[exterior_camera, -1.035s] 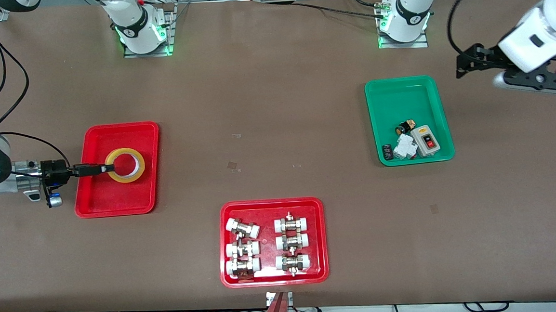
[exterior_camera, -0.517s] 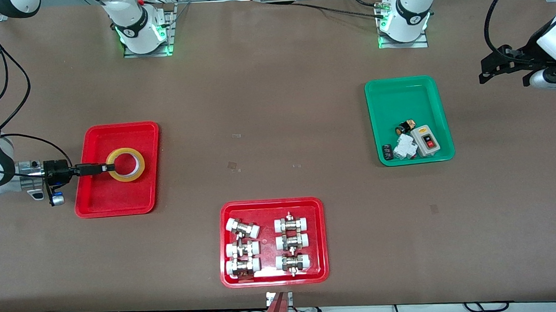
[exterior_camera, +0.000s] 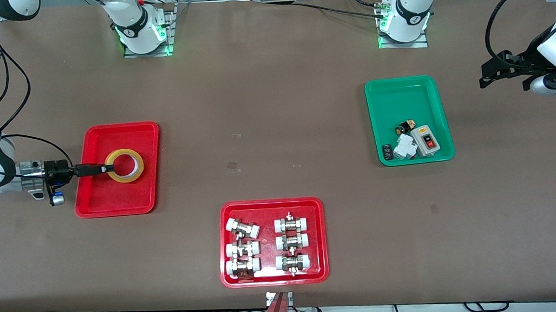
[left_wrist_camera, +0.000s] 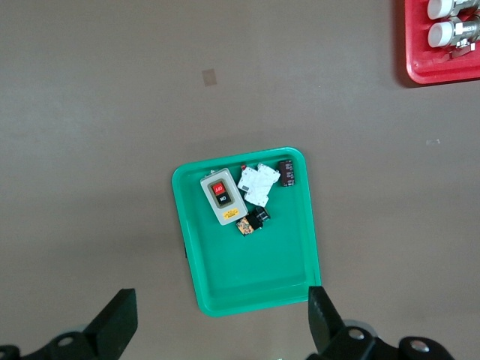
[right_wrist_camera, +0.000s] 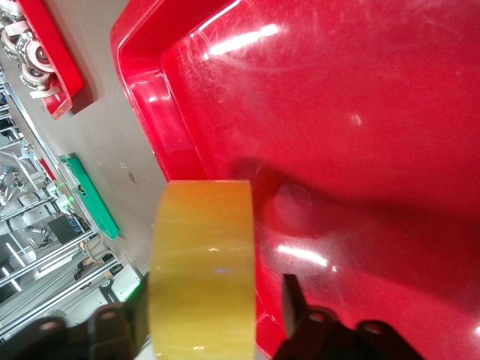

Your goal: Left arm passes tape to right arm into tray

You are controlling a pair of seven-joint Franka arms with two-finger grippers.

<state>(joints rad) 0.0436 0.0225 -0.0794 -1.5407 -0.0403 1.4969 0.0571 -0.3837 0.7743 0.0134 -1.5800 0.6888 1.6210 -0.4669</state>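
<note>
The yellow tape (exterior_camera: 124,166) is still up between my right gripper's fingers, over the plain red tray (exterior_camera: 116,199) at the right arm's end of the table. My right gripper (exterior_camera: 99,169) reaches level over the tray's rim, its fingers one above the other across the roll's wall. In the right wrist view the tape (right_wrist_camera: 202,270) stands between the fingers, with a gap between it and one finger (right_wrist_camera: 291,300), so the jaws are open around it. My left gripper (exterior_camera: 490,71) is open and empty, up over bare table at the left arm's end, past the green tray (exterior_camera: 402,88).
The green tray (left_wrist_camera: 247,277) holds a switch box (exterior_camera: 426,140) and small electrical parts. A second red tray (exterior_camera: 227,275) with white-capped metal fittings sits near the table's front edge. Both arm bases stand along the table's back edge.
The left arm has pulled back toward its end of the table, away from the green tray. The right gripper and the tape have stayed nearly still over the red tray.
</note>
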